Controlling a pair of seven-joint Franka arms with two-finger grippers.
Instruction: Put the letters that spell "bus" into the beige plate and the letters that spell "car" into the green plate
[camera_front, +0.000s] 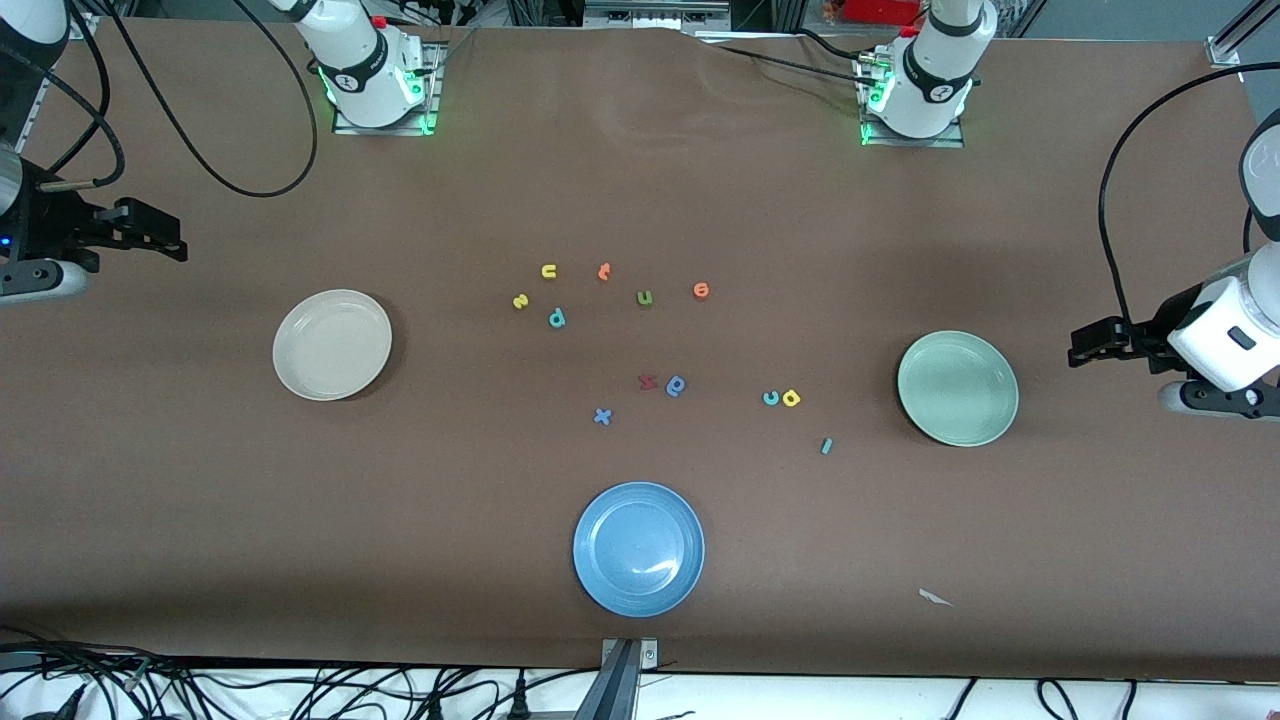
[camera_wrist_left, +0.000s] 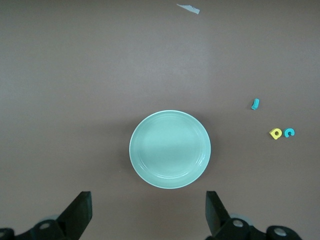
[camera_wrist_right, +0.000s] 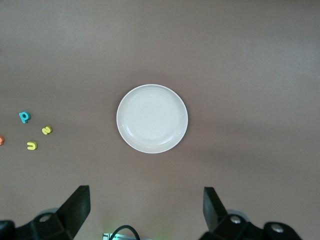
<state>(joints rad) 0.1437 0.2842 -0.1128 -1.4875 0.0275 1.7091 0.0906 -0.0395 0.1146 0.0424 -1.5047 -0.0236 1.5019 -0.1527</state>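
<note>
Both the left gripper (camera_wrist_left: 146, 216) and right gripper (camera_wrist_right: 145, 212) hung wide open and empty (nothing moved yet); starting with the tiny yellow foam "s" (camera_front: 520, 301) nearest the round cream-beige plate (camera_front: 332, 345) looked wisest.

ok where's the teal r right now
The teal r lies on the table in the front view, toward the left arm's end, between the blue plate and the green plate, nearer the camera than the teal c.
</note>
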